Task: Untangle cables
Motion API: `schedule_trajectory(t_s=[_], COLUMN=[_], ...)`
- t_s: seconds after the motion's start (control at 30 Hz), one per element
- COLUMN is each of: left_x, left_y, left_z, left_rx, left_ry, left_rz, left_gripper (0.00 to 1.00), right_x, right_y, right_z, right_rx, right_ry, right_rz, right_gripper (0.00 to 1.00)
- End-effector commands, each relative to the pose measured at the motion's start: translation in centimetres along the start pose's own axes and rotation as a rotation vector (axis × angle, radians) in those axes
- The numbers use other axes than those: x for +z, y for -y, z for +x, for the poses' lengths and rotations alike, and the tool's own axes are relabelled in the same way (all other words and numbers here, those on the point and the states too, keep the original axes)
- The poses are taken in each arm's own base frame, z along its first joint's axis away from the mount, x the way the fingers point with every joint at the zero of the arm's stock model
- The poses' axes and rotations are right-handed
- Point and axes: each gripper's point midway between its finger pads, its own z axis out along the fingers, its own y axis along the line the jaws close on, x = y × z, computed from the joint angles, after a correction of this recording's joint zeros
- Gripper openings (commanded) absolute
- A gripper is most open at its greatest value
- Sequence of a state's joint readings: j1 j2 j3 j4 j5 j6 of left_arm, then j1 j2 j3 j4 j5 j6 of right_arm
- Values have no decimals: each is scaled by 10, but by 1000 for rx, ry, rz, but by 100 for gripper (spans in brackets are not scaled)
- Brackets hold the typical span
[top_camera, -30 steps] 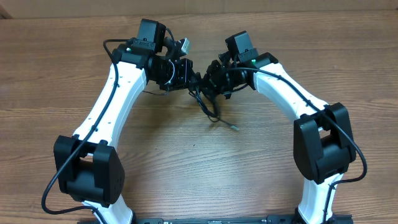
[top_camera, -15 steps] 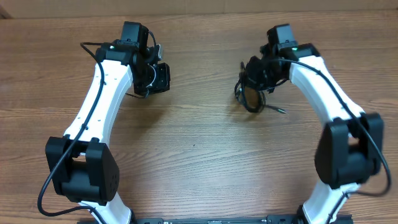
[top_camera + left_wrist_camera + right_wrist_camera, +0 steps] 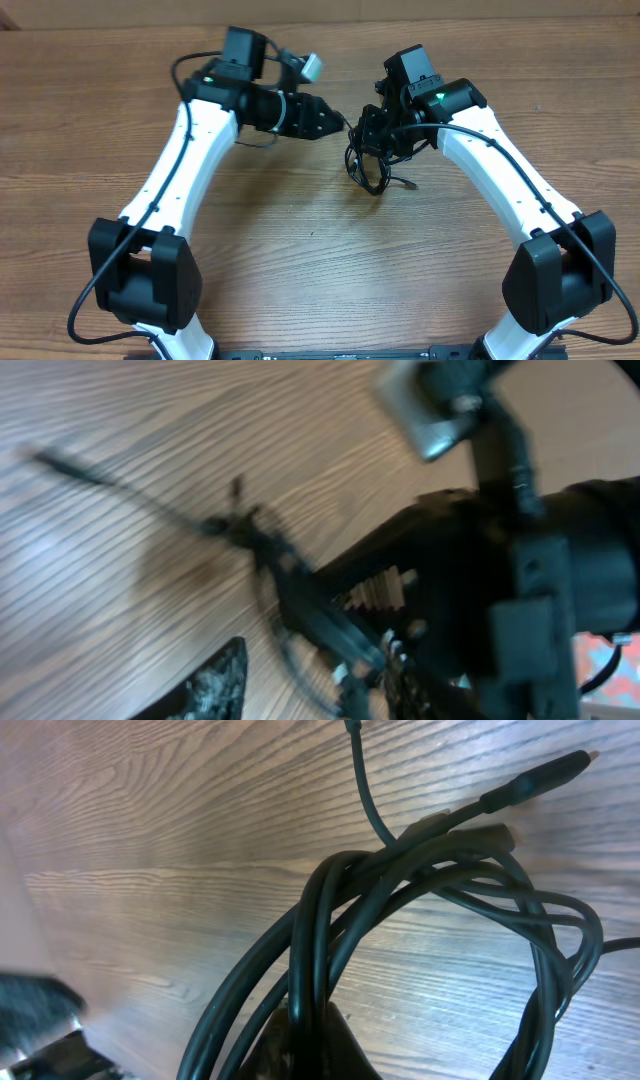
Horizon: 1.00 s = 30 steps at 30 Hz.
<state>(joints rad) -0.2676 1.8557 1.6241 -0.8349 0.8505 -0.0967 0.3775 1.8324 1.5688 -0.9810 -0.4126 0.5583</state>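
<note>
At the left, the left gripper [image 3: 335,120] points across toward the middle of the tabletop [image 3: 300,260], its tip just beside the cables [image 3: 367,172]. Its wrist view is blurred and shows only one finger [image 3: 212,685], but the jaws stand part open and do not have hold of any strand. The cables are right of centre, a loose coil of thin black cords hanging from the right gripper [image 3: 368,140]. That gripper is clamped tight on the gathered strands at the top of the coil, and whether the lower loops touch the wood cannot be told. In the right wrist view, several loops cross one another and one straight plug [image 3: 545,772] sticks out free toward the upper right. The step in hand looks like a two-arm pull-apart. To do it well, the left gripper should probably pick one outer strand or the free plug end rather than bite the whole bundle. It should then draw that strand sideways slowly while the right holds steady, so that the loops slide open instead of cinching into a knot. No container, tray or bin is in view, and the cords sit over bare wood.
</note>
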Motion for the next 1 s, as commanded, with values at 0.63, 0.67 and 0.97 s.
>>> schedule_trajectory(t_s=[0.63,0.67,0.97], left_x=[61,60,57], left_y=[-1,-5,-21], left_z=[20,22,35], left_rx=[-140,-151,-193], left_ry=[-114,-120,-154], left_rz=[-24,-42,-136], left_gripper=[31,26,22], right_x=[-14,-15,-20], right_y=[10,12,5], right_z=[-16,-18,-25], right_rx=[94,98,96], right_ry=[22,29,31], right_rz=[-39,-34,-106], right_gripper=[4,4,4])
